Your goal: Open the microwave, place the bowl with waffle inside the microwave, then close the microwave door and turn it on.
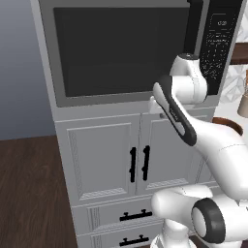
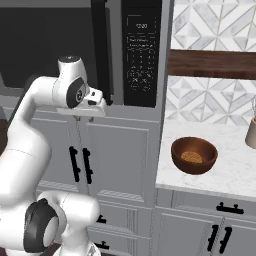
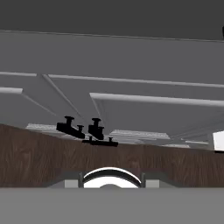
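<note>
Grey cabinet doors (image 2: 117, 160) fill my view below the shut microwave door (image 1: 121, 51). Right, on the counter (image 2: 220, 172), sits the bowl with waffle (image 2: 194, 155). I cannot tell the gripper's (image 2: 97, 106) spread.

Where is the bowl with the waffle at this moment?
The bowl with waffle stands on the white counter to the right of the microwave, in the right base view, left of a pale jar at the picture's edge.

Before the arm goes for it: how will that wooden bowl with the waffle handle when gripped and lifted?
The bowl with waffle looks rigid, so it likely won't flex. Its smooth, rounded wall may slip in a side pinch; the rim seems safer. The waffle lies loose inside, so tilting could shift it. Its wide base on the counter suggests it slides rather than tips.
</note>
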Tool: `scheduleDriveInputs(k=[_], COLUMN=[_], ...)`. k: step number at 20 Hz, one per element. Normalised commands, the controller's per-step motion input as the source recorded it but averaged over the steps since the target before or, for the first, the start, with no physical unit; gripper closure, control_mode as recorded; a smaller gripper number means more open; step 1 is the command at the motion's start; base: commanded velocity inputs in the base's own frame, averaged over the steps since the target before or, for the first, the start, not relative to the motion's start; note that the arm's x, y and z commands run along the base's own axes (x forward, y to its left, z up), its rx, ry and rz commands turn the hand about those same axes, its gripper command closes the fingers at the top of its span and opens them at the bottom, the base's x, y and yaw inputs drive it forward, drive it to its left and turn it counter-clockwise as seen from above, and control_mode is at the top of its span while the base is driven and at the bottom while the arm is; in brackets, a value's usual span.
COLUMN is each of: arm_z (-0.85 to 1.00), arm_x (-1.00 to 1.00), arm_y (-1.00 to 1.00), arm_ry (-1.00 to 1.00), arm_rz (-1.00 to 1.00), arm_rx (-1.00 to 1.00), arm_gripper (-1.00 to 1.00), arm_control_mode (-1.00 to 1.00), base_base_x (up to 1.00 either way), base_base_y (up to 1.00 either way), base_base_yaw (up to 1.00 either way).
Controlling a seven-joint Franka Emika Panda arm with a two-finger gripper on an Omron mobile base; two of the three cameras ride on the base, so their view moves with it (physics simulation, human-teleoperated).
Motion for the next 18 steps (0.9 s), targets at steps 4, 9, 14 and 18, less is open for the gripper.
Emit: scheduleDriveInputs(k=[4,9,14,18], arm_z=[0.00,0.12,0.52,0.51], arm_x=[-0.56,-0.93,-0.48,-0.29], arm_y=[-0.02,-0.01,-0.03,-0.19], arm_ry=[-0.04,-0.29,-0.45,-0.41], arm_rz=[-0.04,-0.16,-0.12,0.00], arm_rx=[0.00,0.00,0.00,0.00], arm_gripper=[-1.00,-1.00,-1.00,-1.00], arm_control_mode=[-1.00,-1.00,-1.00,-1.00], base_base_x=[0.00,0.00,0.00,0.00], base_base_y=[0.00,0.00,0.00,0.00], base_base_yaw=[0.00,0.00,0.00,0.00])
